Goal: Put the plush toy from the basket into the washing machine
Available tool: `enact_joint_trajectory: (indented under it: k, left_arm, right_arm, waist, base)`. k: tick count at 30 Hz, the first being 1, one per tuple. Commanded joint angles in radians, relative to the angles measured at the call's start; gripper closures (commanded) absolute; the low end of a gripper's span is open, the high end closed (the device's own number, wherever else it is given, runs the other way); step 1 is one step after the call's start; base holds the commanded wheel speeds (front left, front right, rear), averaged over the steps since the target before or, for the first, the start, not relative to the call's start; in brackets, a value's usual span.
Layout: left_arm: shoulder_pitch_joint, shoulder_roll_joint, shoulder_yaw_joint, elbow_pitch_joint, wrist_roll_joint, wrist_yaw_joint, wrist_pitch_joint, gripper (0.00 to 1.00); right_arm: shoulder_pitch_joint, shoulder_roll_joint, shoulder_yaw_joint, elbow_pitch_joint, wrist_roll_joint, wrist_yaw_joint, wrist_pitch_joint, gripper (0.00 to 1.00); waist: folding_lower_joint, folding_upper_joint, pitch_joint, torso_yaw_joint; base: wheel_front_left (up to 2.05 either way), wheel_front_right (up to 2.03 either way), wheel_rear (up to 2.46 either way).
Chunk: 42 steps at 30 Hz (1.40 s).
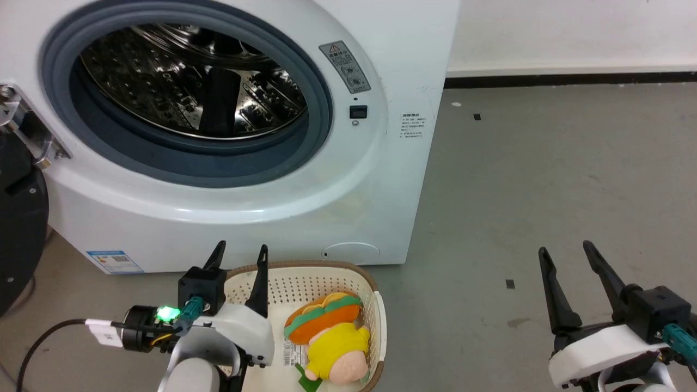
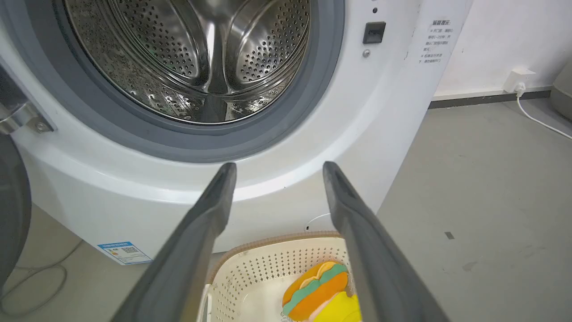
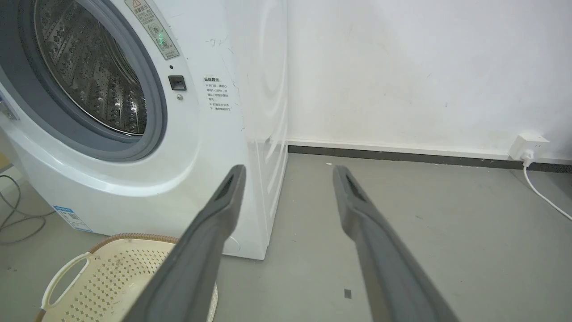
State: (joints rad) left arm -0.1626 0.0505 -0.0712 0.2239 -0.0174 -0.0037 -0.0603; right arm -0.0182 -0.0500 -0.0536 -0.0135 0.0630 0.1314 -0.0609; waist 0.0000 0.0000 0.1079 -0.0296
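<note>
Now | left gripper (image 1: 243, 247) spread, empty; right gripper (image 1: 565, 249) likewise | plush toy (image 1: 329, 332) at left's 4 o'clock, in basket (image 1: 377, 305) | best: straddle its yellow body

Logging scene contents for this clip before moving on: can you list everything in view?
washing machine: one, white, ahead on the left, porthole open onto a steel drum
door: one, dark, swung open at far left
basket: one, cream with brown rim, on the floor before the washing machine
plush toy: one, orange, green, yellow and peach, lying in the basket
wall socket: one, white, low on the wall, with a white cable across the floor
floor: grey
wall: white
left gripper: one, dark fingers, open, at the basket's left edge
right gripper: one, dark fingers, open, over bare floor on the right
</note>
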Motion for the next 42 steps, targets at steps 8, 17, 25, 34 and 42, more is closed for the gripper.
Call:
enact_joint_trajectory:
  k: [8,17,25,34,42]
  left_arm:
    - [-0.112,0.001,-0.033,0.156,-0.019,-0.018,-0.021,0.00]
    - [-0.202,0.011,-0.063,0.282,-0.027,-0.029,-0.021,0.00]
    - [-0.280,0.028,-0.097,0.372,-0.029,-0.038,-0.003,0.00]
    - [-0.357,0.047,-0.134,0.468,-0.040,-0.052,0.042,0.00]
    - [-0.415,0.054,-0.173,0.541,-0.049,-0.067,0.089,0.00]
  right_arm:
    - [-0.056,0.000,-0.016,-0.017,0.029,0.000,-0.026,0.00]
    - [-0.097,0.000,-0.020,-0.030,0.059,0.000,-0.045,0.00]
    - [-0.129,0.000,-0.017,-0.045,0.085,0.000,-0.061,0.00]
    - [-0.170,0.000,-0.029,-0.059,0.120,0.000,-0.080,0.00]
    - [-0.199,0.000,-0.033,-0.076,0.145,0.000,-0.094,0.00]
  waist:
    - [0.0000,0.0000,0.085,-0.025]
    - [0.0000,0.0000,0.174,-0.052]
    - [0.0000,0.0000,0.262,-0.075]
    - [0.0000,0.0000,0.367,-0.109]
    - [0.0000,0.0000,0.441,-0.128]
  base:
    - [0.00,0.00,0.00]
    - [0.00,0.00,0.00]
    - [0.00,0.00,0.00]
    - [0.00,0.00,0.00]
    - [0.00,0.00,0.00]
